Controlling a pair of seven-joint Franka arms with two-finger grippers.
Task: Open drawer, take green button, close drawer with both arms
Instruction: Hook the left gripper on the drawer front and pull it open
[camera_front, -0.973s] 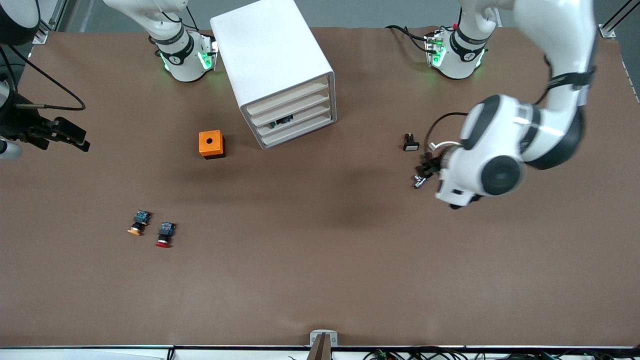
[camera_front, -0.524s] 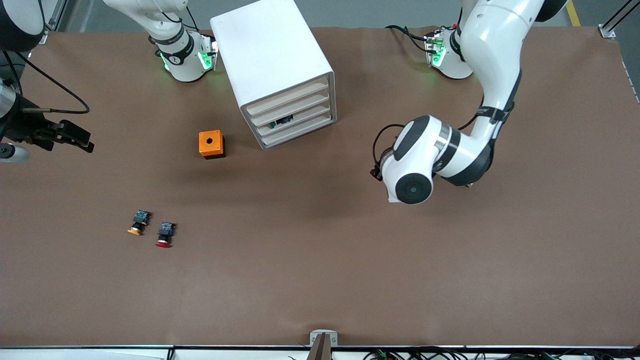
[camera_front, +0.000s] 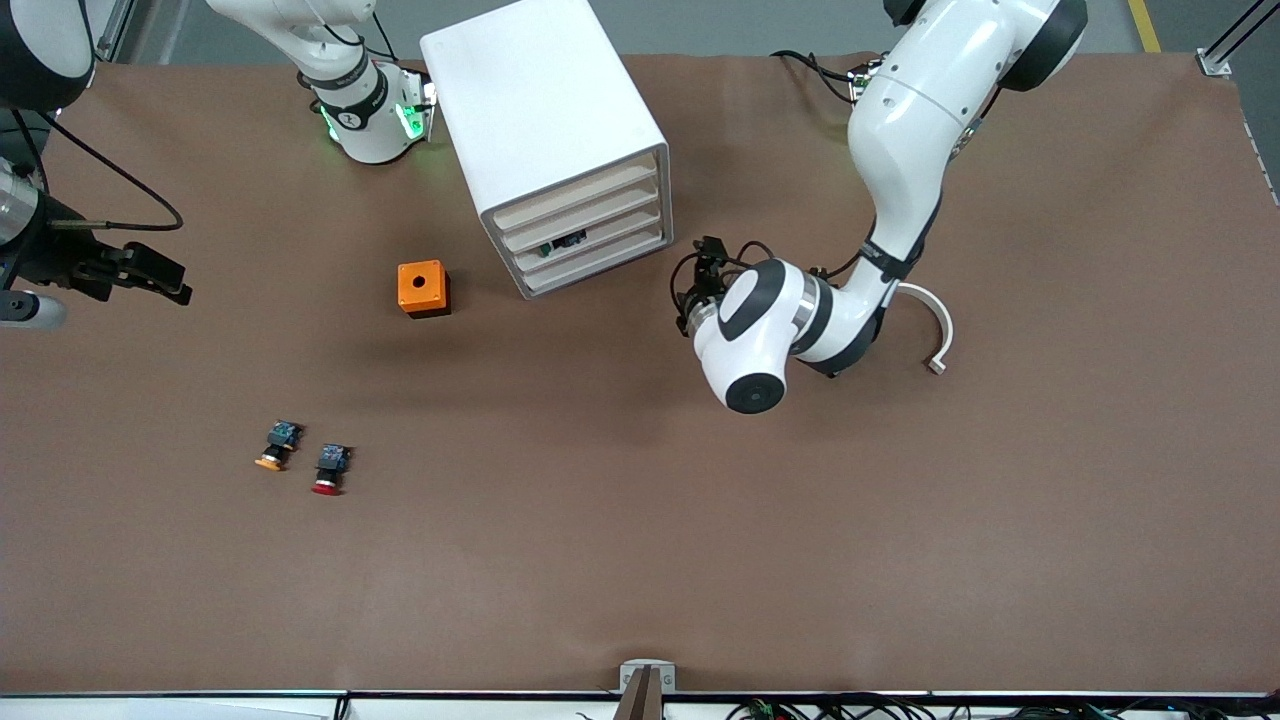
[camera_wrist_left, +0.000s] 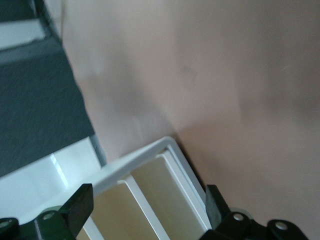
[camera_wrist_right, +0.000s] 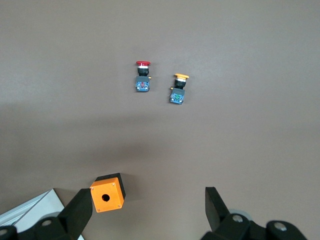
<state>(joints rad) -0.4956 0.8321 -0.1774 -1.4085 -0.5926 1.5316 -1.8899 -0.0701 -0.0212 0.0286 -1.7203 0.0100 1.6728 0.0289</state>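
Note:
The white four-drawer cabinet (camera_front: 545, 110) stands near the arms' bases. Its pale beige fronts face the front camera. The drawer (camera_front: 600, 238), third from the top, sits in line with the other fronts. A small dark and green shape, the button (camera_front: 560, 243), shows at its top edge. My left gripper (camera_front: 693, 285) is open and empty, just off the cabinet's front corner toward the left arm's end. In the left wrist view it (camera_wrist_left: 147, 207) frames the drawer fronts (camera_wrist_left: 150, 200). My right gripper (camera_front: 165, 280) is open and empty at the right arm's end, also seen in its wrist view (camera_wrist_right: 147, 210).
An orange box (camera_front: 423, 288) with a round hole sits beside the cabinet toward the right arm's end, also in the right wrist view (camera_wrist_right: 106, 192). An orange-capped button (camera_front: 277, 445) and a red-capped button (camera_front: 330, 470) lie nearer the front camera. A white curved piece (camera_front: 935, 325) lies by the left arm.
My left arm has swung from the left arm's end of the table toward the cabinet's front. My right gripper has shifted only slightly.

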